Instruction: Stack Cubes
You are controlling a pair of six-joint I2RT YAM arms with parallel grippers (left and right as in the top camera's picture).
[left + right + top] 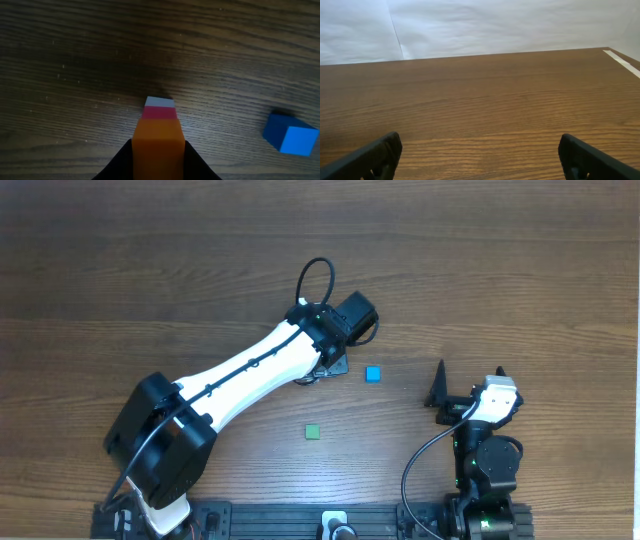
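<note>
Brown wood-grain table [150, 260] carries the whole job, with a pale wall behind it in the right wrist view. An orange cube [157, 134] sits clamped between the fingers of the left gripper [158, 150], whose jaws are closed only to the cube's width. Straight below it stands the stack: a red cube [159, 113] on top of a white cube [160, 102], both lined up under the orange one. Whether orange already touches red I cannot tell from this angle.

The step in hand looks like placing the orange cube as the third level. To do it well, I judge the arm should hold the cube square over the red face and lower it slowly until it bears on that face. The fingers should then open evenly on both sides, just enough to free it. A straight lift after that would stop either finger dragging the top cube or nudging the narrow column sideways.

A blue cube [291, 134] lies near the stack on the right arm's side, apart from it. A green cube [313, 432] lies near the stack toward the arm bases. Both look meant for later levels. Beyond the blue cube, well apart from the stack, the right gripper [480, 142] hangs spread wide with nothing in it.
</note>
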